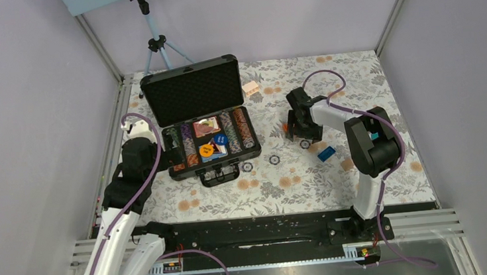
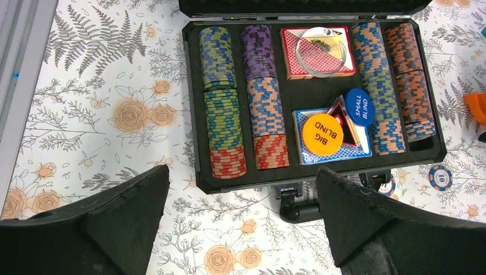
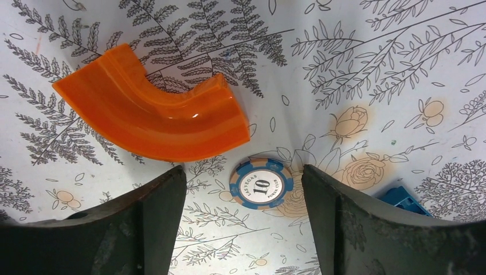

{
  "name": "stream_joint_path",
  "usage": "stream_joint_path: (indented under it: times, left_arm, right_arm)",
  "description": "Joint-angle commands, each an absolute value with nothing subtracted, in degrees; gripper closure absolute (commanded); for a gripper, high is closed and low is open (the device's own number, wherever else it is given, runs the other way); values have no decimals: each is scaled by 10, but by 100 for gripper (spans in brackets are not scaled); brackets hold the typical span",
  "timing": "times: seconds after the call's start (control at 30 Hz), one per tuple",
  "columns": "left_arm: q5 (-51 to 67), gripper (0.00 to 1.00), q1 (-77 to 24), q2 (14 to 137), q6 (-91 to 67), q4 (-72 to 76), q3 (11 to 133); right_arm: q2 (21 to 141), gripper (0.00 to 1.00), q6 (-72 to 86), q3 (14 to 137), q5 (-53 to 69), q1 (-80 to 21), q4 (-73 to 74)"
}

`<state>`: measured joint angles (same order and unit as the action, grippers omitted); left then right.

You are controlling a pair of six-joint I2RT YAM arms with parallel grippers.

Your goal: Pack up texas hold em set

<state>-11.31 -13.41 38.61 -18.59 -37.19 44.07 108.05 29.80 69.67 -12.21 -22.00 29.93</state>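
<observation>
Briefcase [image 1: 190,92] lies open on the left half of the floral table [image 1: 355,81], lid raised toward the back wall, handle [image 2: 298,209] facing the arms. Rows of striped poker chips [image 2: 220,109] fill its foam channels. A red card deck [image 2: 298,66] sits in the upper middle slot. A blue card deck [image 2: 341,153] lies below it, carrying the orange BIG BLIND disc [image 2: 322,134] and the blue SMALL BLIND disc [image 2: 360,107].

The left gripper [image 2: 240,172] hangs at the left edge of the case, claw released and spread wide, nothing between its fingers [image 2: 126,206].

The right gripper [image 3: 242,172] hovers low over the table, well right of the case, claw also released. A loose blue-and-tan chip [image 3: 261,184] marked 10 lies flat between its two fingers, touching neither. Just behind the chip rests the orange curved block [image 3: 149,120], and a blue block [image 3: 404,200] sits off to the right. Two more loose chips [image 1: 275,159] lie on the table near the case's front right corner
</observation>
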Motion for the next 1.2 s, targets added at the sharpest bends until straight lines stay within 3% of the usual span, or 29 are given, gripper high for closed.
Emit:
stream_joint_path:
  times: [0.0, 1.17]
  left_arm:
    - [-105, 1, -136, 377, -178, -345, 439]
    - [-83, 1, -137, 385, -182, -343, 439]
  right_arm:
    - [1089, 20, 308, 689, -109, -217, 295]
    - [1040, 45, 343, 606, -89, -236, 299]
